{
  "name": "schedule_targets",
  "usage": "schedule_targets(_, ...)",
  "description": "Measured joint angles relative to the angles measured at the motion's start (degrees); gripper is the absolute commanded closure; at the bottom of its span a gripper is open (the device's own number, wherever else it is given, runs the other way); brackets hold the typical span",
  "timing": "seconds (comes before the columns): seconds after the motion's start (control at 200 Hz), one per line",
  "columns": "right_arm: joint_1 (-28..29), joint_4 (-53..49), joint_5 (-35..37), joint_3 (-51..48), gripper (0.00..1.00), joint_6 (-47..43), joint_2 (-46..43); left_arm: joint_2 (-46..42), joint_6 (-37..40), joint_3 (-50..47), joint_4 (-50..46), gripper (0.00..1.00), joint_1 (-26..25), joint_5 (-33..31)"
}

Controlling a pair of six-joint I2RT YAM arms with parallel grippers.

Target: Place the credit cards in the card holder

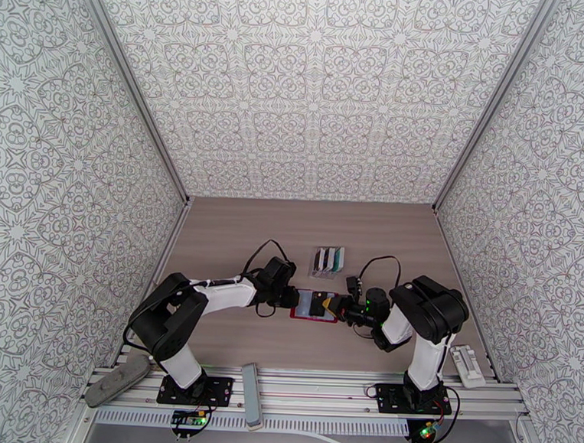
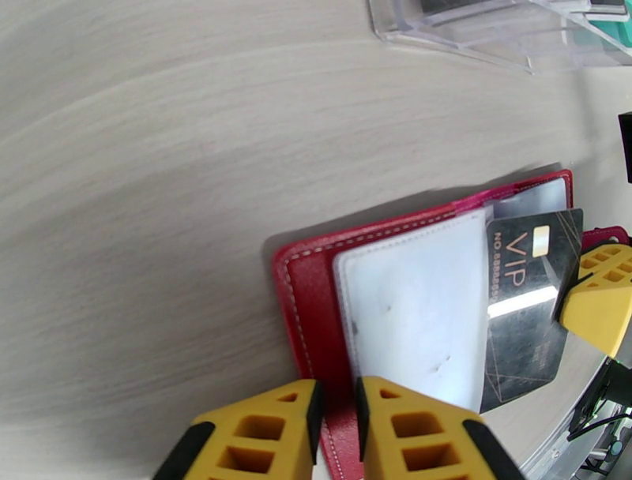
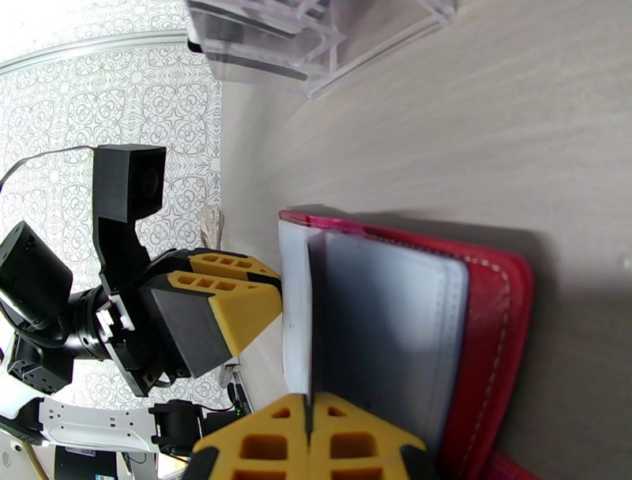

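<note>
The red card holder (image 1: 313, 316) lies open on the table between my two grippers, its pale clear pockets facing up (image 2: 308, 316). My left gripper (image 1: 295, 299) is shut on the holder's near edge, and the red cover runs between its yellow fingers (image 2: 338, 395). A black credit card marked VIP (image 2: 525, 308) sits partly under a clear pocket leaf. My right gripper (image 1: 336, 306) pinches the card's outer edge, and one of its fingers (image 2: 600, 300) shows there. From the right wrist, the shut right gripper (image 3: 310, 410) faces the holder (image 3: 494, 331). More credit cards (image 1: 329, 260) stand in a clear rack behind.
The clear rack (image 2: 490, 31) sits just beyond the holder, close to both wrists (image 3: 316, 39). On the front rail lie a grey bar (image 1: 251, 393), a grey oval object (image 1: 118, 379) at the left and a white piece (image 1: 468, 364) at the right. Patterned walls enclose the table.
</note>
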Motion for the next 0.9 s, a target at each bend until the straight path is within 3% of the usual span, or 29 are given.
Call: schedule_targets(0.9,0.52,-3.15,-1.09,1.60,1.00,-0.59,0.00,0.02,0.00,0.00,0.04,0.78,0.11,0.39)
